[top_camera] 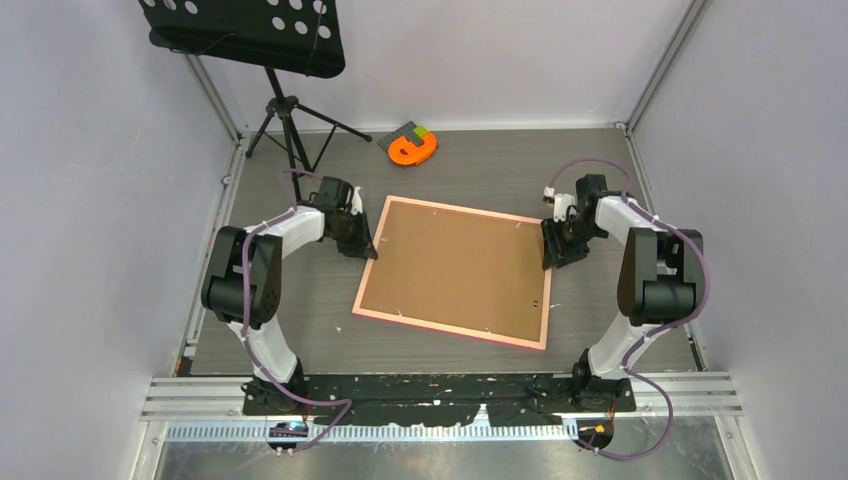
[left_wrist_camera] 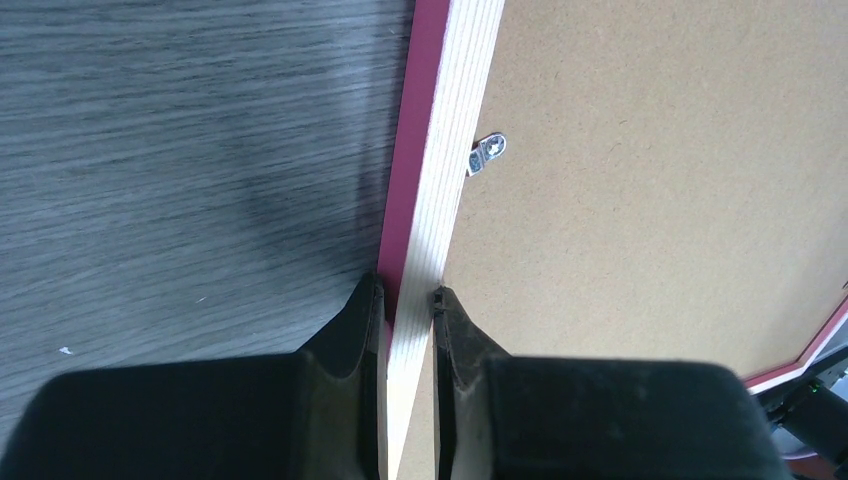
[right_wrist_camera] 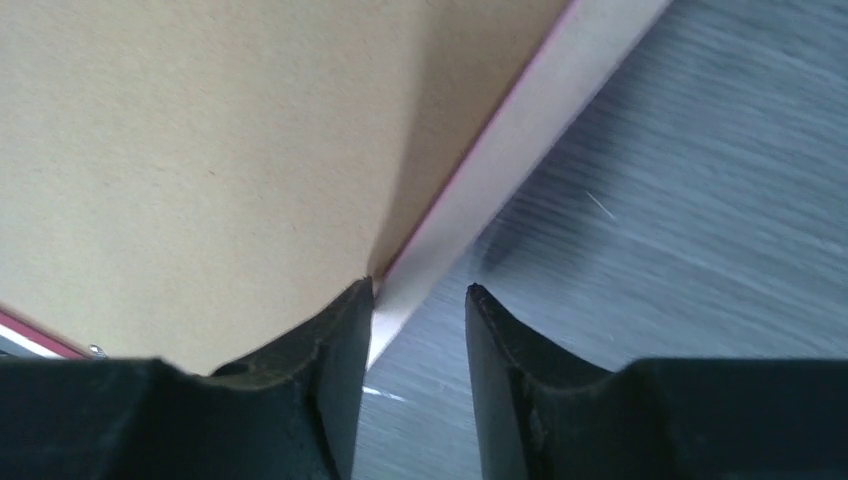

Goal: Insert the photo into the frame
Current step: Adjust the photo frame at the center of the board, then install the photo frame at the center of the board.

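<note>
So, starting from the left side of the top view: the left gripper (top_camera: pixel 365 245) sits at the upper left edge of the frame (top_camera: pixel 450 331). In its wrist view the fingers (left_wrist_camera: pixel 360 320) are pinched on the pale wood rail, one on the pink outer face and one on the inner side, with no gap I can see. A small metal turn clip (left_wrist_camera: pixel 487 153) sits on the rail just ahead of them.

The frame lies flat in the middle of the table (top_camera: pixel 290 170), back side up, with the brown backing board (top_camera: pixel 455 268) filling it. The photo doesn't show in any view. It might be under the board, but I can't tell.

At the upper right edge, the right gripper (top_camera: pixel 553 248) straddles the rail, part open. One finger (right_wrist_camera: pixel 340 330) touches the inner side, while the other stands clear of the outer face with bare table showing between.

My read is that this is the grab-the-frame step, maybe for a lift or a turn-over. Next I'd guess the right side has to close on the rail, then both arms need to move together so the thin frame doesn't twist
</note>
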`<state>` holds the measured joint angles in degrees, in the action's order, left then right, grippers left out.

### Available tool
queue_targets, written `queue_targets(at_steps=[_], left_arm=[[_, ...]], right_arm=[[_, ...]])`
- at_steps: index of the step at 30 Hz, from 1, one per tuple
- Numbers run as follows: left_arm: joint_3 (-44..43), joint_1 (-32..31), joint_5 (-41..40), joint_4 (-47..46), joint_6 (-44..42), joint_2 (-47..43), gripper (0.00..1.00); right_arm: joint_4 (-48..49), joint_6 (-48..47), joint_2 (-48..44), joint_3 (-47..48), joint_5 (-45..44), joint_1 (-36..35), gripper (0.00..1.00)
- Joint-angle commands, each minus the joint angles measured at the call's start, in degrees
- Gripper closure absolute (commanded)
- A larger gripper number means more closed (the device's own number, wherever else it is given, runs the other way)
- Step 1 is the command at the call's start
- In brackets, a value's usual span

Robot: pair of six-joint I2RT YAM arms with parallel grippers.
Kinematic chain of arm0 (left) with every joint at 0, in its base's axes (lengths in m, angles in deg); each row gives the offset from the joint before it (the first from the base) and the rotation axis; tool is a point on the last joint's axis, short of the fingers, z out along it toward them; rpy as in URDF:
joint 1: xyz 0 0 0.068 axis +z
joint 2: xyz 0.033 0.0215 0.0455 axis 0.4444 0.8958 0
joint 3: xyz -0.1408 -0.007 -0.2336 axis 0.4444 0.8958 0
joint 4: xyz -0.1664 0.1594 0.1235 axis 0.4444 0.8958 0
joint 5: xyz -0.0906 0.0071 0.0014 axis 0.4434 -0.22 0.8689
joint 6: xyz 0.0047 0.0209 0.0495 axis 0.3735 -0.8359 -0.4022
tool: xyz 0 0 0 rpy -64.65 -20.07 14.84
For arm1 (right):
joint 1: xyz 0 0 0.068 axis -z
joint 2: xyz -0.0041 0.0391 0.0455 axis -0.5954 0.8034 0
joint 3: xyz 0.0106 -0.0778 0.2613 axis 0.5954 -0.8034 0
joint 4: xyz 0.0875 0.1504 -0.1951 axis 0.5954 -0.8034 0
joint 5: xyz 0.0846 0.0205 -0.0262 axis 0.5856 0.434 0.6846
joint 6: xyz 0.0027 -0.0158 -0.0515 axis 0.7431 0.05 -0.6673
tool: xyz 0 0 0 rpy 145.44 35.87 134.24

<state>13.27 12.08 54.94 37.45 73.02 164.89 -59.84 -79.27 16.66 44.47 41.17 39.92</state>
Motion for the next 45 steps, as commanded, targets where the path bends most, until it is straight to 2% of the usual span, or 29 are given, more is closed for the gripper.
queue_targets(at_steps=[1,4,10,12,20,23,25,27,28,29,35,45], left_arm=[[3.3,-0.4,0.9,2.8,2.1,1.0,1.00],[3.5,-0.4,0.9,3.0,1.9,0.4,1.00],[3.4,-0.5,0.5,4.9,0.4,-0.2,1.00],[3.4,-0.8,0.4,6.0,-0.4,0.1,1.00],[4.2,-1.3,1.3,7.7,-2.1,0.5,1.00],[4.3,-1.3,1.3,7.7,-2.2,0.1,1.00],[4.6,-1.3,1.5,7.3,-2.0,0.0,1.00],[5.1,-1.3,1.5,6.7,-1.7,-0.1,1.00],[5.4,-1.3,1.6,6.3,-1.5,-0.2,1.00],[5.5,-1.3,1.7,6.1,-1.2,-0.2,1.00],[6.0,-1.3,2.1,5.0,0.0,-0.6,1.00],[6.0,-1.3,2.7,4.2,0.3,-0.7,1.00]], right_arm=[[0.7,-0.7,1.8,1.2,1.6,0.6,0.59],[0.7,-0.8,3.2,2.0,2.5,0.6,0.64],[0.2,-0.8,5.5,5.8,4.2,0.6,0.85],[-0.2,-0.8,6.7,8.2,4.9,0.6,0.89],[-1.1,0.0,13.7,21.7,6.7,-2.0,0.91],[-1.1,0.3,15.4,26.4,7.1,-2.7,0.85],[-0.7,0.4,15.3,27.3,6.7,-3.0,0.74],[-0.1,0.1,14.1,26.6,5.2,-3.0,0.54],[0.5,-0.1,13.4,26.1,4.5,-3.0,0.42],[0.8,-0.5,11.7,24.6,3.3,-3.0,0.36],[1.3,-2.2,2.2,15.6,-0.1,-2.4,0.26],[1.2,-6.2,-8.6,-1.6,0.2,-2.4,0.24]])
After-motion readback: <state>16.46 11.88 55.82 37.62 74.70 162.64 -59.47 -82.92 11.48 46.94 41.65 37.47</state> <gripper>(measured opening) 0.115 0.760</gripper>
